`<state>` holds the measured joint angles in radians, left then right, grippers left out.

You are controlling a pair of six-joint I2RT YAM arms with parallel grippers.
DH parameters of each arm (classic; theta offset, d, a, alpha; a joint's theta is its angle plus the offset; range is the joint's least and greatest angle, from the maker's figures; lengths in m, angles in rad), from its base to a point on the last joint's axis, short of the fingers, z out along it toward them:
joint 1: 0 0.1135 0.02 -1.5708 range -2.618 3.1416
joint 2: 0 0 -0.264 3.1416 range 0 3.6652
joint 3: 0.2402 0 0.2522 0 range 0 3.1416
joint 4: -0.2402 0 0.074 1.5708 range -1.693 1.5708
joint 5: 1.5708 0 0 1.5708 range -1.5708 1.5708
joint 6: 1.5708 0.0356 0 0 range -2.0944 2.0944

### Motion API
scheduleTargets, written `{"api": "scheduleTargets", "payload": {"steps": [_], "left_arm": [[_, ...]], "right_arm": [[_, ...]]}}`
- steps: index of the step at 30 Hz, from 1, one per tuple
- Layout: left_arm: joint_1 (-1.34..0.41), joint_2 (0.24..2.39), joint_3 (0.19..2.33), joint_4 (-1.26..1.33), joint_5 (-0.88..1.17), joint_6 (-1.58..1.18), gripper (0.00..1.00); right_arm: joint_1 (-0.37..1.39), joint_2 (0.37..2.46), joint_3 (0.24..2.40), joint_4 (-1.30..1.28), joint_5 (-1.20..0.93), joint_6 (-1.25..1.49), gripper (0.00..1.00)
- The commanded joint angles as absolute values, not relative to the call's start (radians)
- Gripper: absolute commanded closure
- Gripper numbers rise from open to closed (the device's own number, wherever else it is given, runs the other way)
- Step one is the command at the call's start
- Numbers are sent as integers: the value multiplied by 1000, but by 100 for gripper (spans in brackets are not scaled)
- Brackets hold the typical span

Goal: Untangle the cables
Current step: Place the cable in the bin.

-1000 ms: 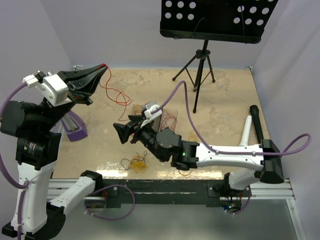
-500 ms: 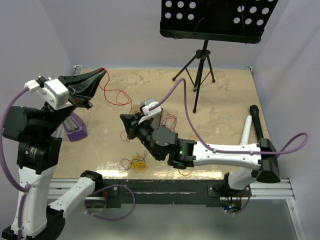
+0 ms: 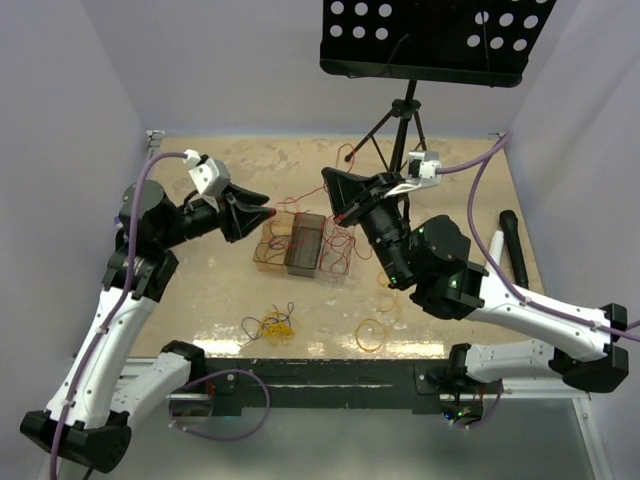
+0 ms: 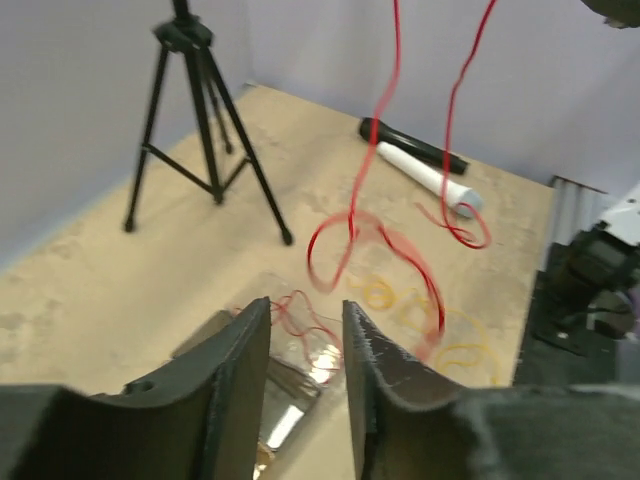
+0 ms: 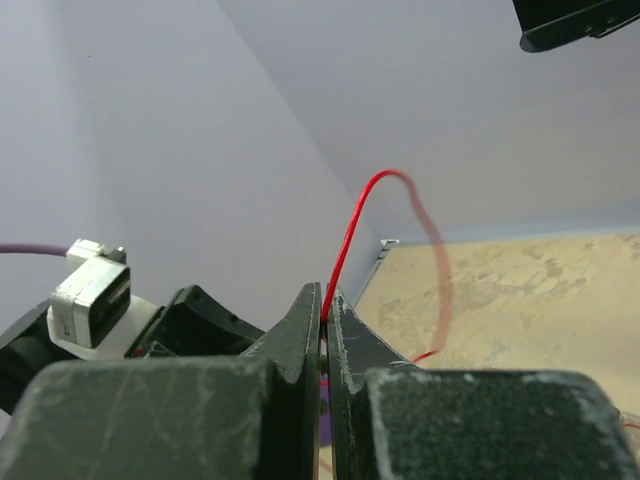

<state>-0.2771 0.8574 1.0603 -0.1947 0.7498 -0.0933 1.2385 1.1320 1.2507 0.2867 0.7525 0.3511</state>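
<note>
Tray [image 3: 262, 262] centre table [image 3: 200, 290]; tripod [image 3: 398, 150] behind; microphone [image 3: 514, 250] right; cables [image 3: 272, 325] before.

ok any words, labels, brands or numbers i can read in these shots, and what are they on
No readable text in any view.
music stand: only round holes, no print.
black microphone and white microphone: no marking visible.
red cable: no tag visible.
</note>
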Motion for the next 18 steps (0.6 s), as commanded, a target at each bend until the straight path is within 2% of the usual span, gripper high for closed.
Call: {"api": "scheduleTargets", "payload": {"steps": [1, 5, 6, 9, 18], "left_arm": [[-284, 865, 1069, -203, 960, -115, 55], [-287, 868, 1074, -253, 1012, -78, 29], [-287, 870, 1078, -276, 1005, -55, 26], [-287, 861, 1097, -324, 944, 33, 25], [-287, 864, 1097, -411, 758, 118, 30]], "right_arm": [[1215, 1131, 1261, 232, 718, 370, 100], [1209, 1132, 1264, 224, 738, 351, 100], [1207, 1135, 1264, 222, 738, 348, 100], [1206, 1150, 1279, 201, 745, 331, 100], [1192, 1198, 1249, 143, 773, 325, 100]]}}
